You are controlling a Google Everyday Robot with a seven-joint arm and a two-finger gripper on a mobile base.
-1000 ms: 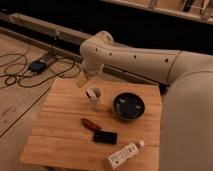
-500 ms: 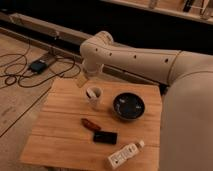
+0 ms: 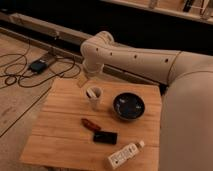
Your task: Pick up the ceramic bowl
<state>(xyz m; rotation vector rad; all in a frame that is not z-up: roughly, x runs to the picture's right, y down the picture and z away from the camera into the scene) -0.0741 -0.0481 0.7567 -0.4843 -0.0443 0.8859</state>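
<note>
The ceramic bowl (image 3: 128, 106) is round, glossy and dark, and stands upright on the right half of the wooden table (image 3: 55, 130). A smaller white mug (image 3: 93, 98) stands just left of it. My white arm (image 3: 135, 60) reaches in from the right and bends down over the table's far edge. My gripper (image 3: 82, 81) hangs at the far left part of the table, behind and left of the mug, apart from the bowl and holding nothing that I can see.
A small red object (image 3: 90, 124), a flat black rectangular object (image 3: 105, 137) and a white bottle (image 3: 125, 155) lying on its side are near the table's front. Cables and a dark box (image 3: 37, 66) lie on the floor to the left.
</note>
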